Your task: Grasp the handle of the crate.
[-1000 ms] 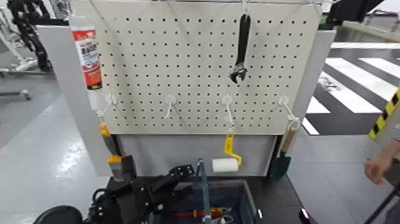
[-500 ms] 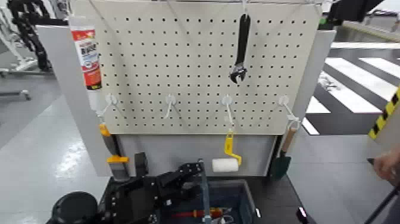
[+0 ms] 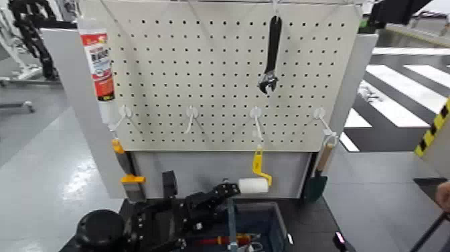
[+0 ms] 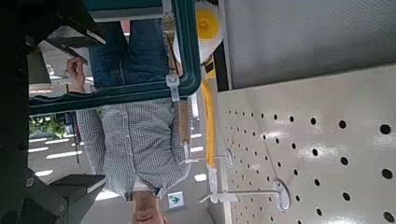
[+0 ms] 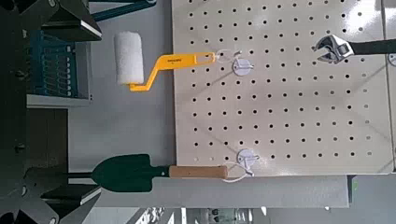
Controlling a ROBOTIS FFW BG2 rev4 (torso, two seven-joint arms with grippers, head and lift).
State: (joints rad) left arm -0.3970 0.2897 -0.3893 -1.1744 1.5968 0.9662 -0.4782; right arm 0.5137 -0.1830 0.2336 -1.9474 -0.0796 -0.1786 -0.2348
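Dark blue-grey plastic forms the crate (image 3: pixel 278 228), which sits on the dark tabletop (image 3: pixel 311 231) below a cream pegboard (image 3: pixel 221 80). Its handle (image 3: pixel 232 224) stands up from the crate's middle. The left tool (image 4: pixel 99 110) is at the handle, reaching in from the robot's left at its upper part; its fingers are spread wide, with nothing gripped. Whether either finger touches the handle cannot be told. The right tool (image 5: pixel 84 112) is also wide and empty, away to the robot's right of the crate.

Inside the crate lies a red-and-yellow screwdriver (image 3: pixel 217 240). A white paint roller (image 3: pixel 253 185) with a yellow handle hangs from a pegboard hook, its sleeve just beyond the crate. Farther right hangs a green trowel (image 3: pixel 315 186) with a wooden grip, and above, a wrench (image 3: pixel 270 57) with a black handle. On the left side of the board are a white tube (image 3: pixel 100 67) with a red-and-yellow label and, below it, a tool with orange parts (image 3: pixel 133 184). At the right edge of the head view, a person's hand (image 3: pixel 443 195) is partly visible.
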